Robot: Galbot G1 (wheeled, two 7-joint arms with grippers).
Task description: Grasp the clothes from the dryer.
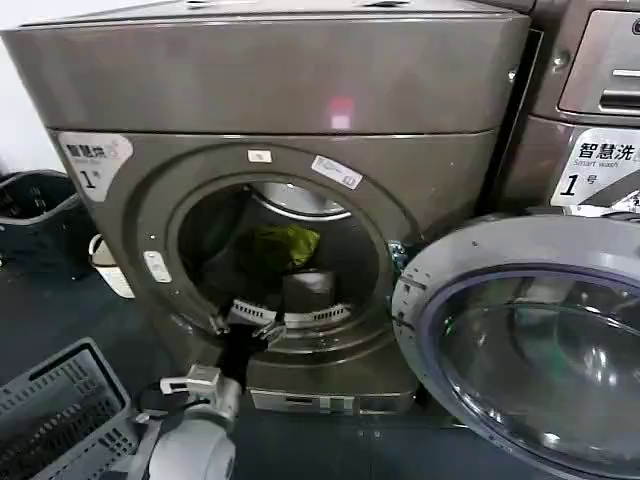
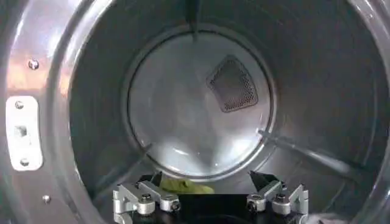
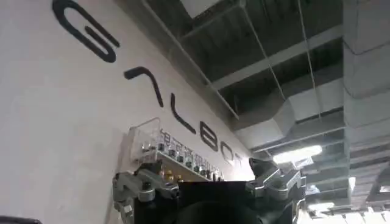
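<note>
The left gripper (image 1: 283,318) sits at the lower lip of the dryer (image 1: 300,90) mouth, fingers spread wide and holding nothing. Past it, low in the drum, lies the yellow-green cloth (image 1: 278,245) — its edge shows between the fingers in the left wrist view (image 2: 186,185). The open door (image 1: 530,340) hangs to the right; a grey basket (image 1: 60,410) stands beside the left arm. The right gripper (image 3: 210,189) is also open, pointing up at a lettered wall (image 3: 55,122).

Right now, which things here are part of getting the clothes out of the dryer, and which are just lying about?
Part of the job:
- dryer, door open
- lime green cloth in the drum
- left gripper, open at the drum mouth

Just lying about:
- neighbouring machine with Smart wash sticker
- grey basket
- dark basket
</note>
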